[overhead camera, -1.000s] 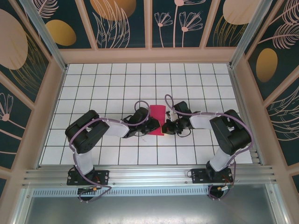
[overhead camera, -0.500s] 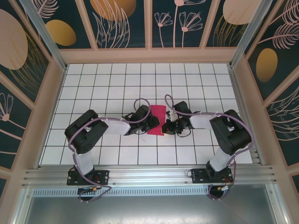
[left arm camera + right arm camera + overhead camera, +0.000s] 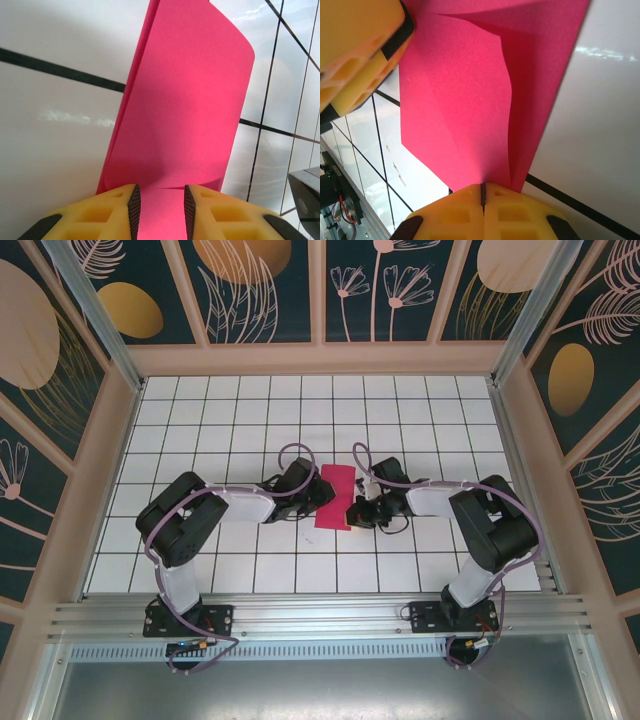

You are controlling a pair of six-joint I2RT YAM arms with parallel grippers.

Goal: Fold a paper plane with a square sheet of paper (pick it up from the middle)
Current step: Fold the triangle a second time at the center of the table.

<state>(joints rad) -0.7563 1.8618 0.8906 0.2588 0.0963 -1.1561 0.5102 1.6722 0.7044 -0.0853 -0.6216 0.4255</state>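
The square sheet of paper (image 3: 335,495) is magenta-pink and folded over on itself, lying on the white grid table between the two arms. In the left wrist view its upper layer (image 3: 190,100) curves up from the table. My left gripper (image 3: 162,210) is open at the paper's left edge, and pink paper shows in the gap between its yellow fingers (image 3: 100,215). From the top, the left gripper (image 3: 318,496) sits over the sheet's left edge. My right gripper (image 3: 482,192) is shut on the sheet's near right edge, with creased layers (image 3: 470,100) fanning out from the closed jaws.
The white tiled table (image 3: 250,420) is walled by wooden rails and patterned panels on three sides. A yellow finger of the left gripper (image 3: 355,50) shows at the top left of the right wrist view. Both arms meet close together at the table's centre.
The left gripper's jaws have parted, and its wrist has shifted slightly away from the near edge. The right gripper stays shut on the paper, which has barely moved.
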